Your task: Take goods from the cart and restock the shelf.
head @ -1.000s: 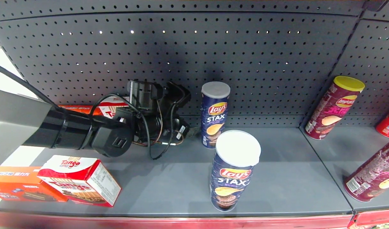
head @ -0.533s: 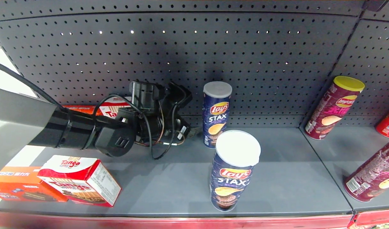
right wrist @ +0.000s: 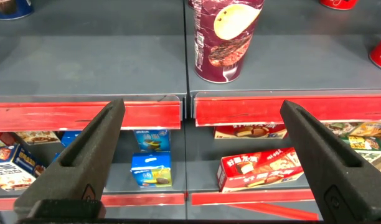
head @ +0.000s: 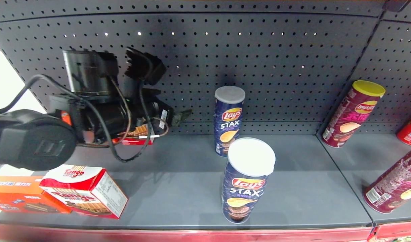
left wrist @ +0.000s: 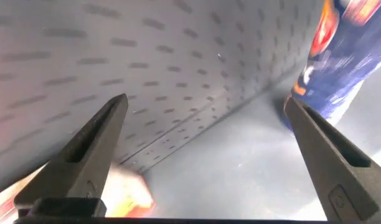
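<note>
The left arm has just gone up and pulled back. A moment ago it was low on the shelf (head: 178,188), with its tip almost at the blue can (head: 229,121) that stands at the back. Now it hangs higher and farther to the left of that can. The left end effector (left wrist: 203,109) has its two fingers wide apart, and nothing sits between them. With the arm lifted, more of the red and white wafer box (head: 138,137) shows — it rests on the shelf by the back wall, to the left of the blue can and apart from it, and the fingers do not touch it. The blue can has moved slightly to the right. The second blue can (head: 247,178) just in front of it has not moved, nor has the other wafer box (head: 86,190) far to the left and in front. I think this means the box is put away — next the arm most likely has to go back to the cart for one more thing. The right end effector (right wrist: 202,107) is also wide apart and holds nothing. It looks at the shelf's front edge, to the right of the blue can, near a dark red can (right wrist: 226,37).
</note>
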`<state>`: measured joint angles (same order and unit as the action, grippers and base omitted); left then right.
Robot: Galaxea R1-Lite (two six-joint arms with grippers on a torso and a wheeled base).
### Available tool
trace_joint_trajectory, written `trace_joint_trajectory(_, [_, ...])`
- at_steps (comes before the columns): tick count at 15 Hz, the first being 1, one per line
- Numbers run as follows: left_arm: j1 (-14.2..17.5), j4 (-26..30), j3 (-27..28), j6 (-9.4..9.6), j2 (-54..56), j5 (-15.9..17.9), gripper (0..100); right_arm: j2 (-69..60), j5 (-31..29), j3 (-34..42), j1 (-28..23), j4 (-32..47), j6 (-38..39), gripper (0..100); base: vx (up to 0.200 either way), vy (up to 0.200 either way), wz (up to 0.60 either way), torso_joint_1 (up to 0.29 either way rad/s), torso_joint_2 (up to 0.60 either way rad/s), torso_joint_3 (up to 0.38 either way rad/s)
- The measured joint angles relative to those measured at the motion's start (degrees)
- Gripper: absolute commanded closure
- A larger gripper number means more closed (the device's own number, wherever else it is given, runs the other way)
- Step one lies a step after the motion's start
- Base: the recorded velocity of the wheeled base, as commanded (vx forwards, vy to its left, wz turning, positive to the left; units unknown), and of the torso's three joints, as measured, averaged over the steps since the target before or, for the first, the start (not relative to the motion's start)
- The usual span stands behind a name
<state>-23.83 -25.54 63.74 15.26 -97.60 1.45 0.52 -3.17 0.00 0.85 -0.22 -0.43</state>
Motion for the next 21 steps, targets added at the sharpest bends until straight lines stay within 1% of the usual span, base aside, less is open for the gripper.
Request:
trace_joint_trajectory(2, [0.1, -2.5, -5.4, -3.23, 7.1, -2.8, 0, 0.0, 0.0, 0.0, 0.0, 0.0, 0.0, 0, 0.0, 0.0, 0.0, 0.0, 0.0, 0.0])
trace_joint_trajectory(4, [0.2, -3.3, -12.4, -5.08, 15.2, -4.1, 0, 0.0, 0.0, 0.0, 0.0, 0.0, 0.0, 0, 0.0, 0.0, 0.0, 0.0, 0.0, 0.0])
trace_joint_trajectory(7, [0.2, -2.9, -22.0, -6.62, 30.6, -4.6, 0, 0.0, 0.0, 0.0, 0.0, 0.0, 0.0, 0, 0.0, 0.0, 0.0, 0.0, 0.0, 0.0])
trace_joint_trajectory(9, [0.2, -0.1, -27.1, -7.01, 41.3, -4.7, 0, 0.0, 0.0, 0.0, 0.0, 0.0, 0.0, 0, 0.0, 0.0, 0.0, 0.0, 0.0, 0.0])
trace_joint_trajectory(10, [1.3, 3.0, -30.0, -7.25, 47.8, -4.4, 0, 0.0, 0.0, 0.0, 0.0, 0.0, 0.0, 0, 0.0, 0.0, 0.0, 0.0, 0.0, 0.0])
trace_joint_trajectory(12, [4.6, 8.2, -35.9, -8.57, 60.7, -3.3, 0, 0.0, 0.0, 0.0, 0.0, 0.0, 0.0, 0, 0.0, 0.0, 0.0, 0.0, 0.0, 0.0])
trace_joint_trajectory(14, [9.9, 12.3, -45.0, -10.09, 73.6, 0.3, 0, 0.0, 0.0, 0.0, 0.0, 0.0, 0.0, 0, 0.0, 0.0, 0.0, 0.0, 0.0, 0.0])
trace_joint_trajectory(15, [12.8, 13.2, -50.1, -10.42, 79.0, 2.8, 0, 0.0, 0.0, 0.0, 0.0, 0.0, 0.0, 0, 0.0, 0.0, 0.0, 0.0, 0.0, 0.0])
trace_joint_trajectory(16, [15.3, 13.4, -55.4, -10.53, 83.6, 5.3, 0, 0.0, 0.0, 0.0, 0.0, 0.0, 0.0, 0, 0.0, 0.0, 0.0, 0.0, 0.0, 0.0])
trace_joint_trajectory(17, [17.1, 13.9, -59.3, -10.2, 86.7, 7.3, 0, 0.0, 0.0, 0.0, 0.0, 0.0, 0.0, 0, 0.0, 0.0, 0.0, 0.0, 0.0, 0.0])
trace_joint_trajectory(18, [18.4, 16.4, -61.4, -9.79, 89.0, 8.1, 0, 0.0, 0.0, 0.0, 0.0, 0.0, 0.0, 0, 0.0, 0.0, 0.0, 0.0, 0.0, 0.0])
trace_joint_trajectory(19, [19.0, 20.5, -62.7, -9.5, 90.6, 8.2, 0, 0.0, 0.0, 0.0, 0.0, 0.0, 0.0, 0, 0.0, 0.0, 0.0, 0.0, 0.0, 0.0])
trace_joint_trajectory(21, [19.4, 21.8, -63.5, -9.47, 92.2, 8.3, 0, 0.0, 0.0, 0.0, 0.0, 0.0, 0.0, 0, 0.0, 0.0, 0.0, 0.0, 0.0, 0.0])
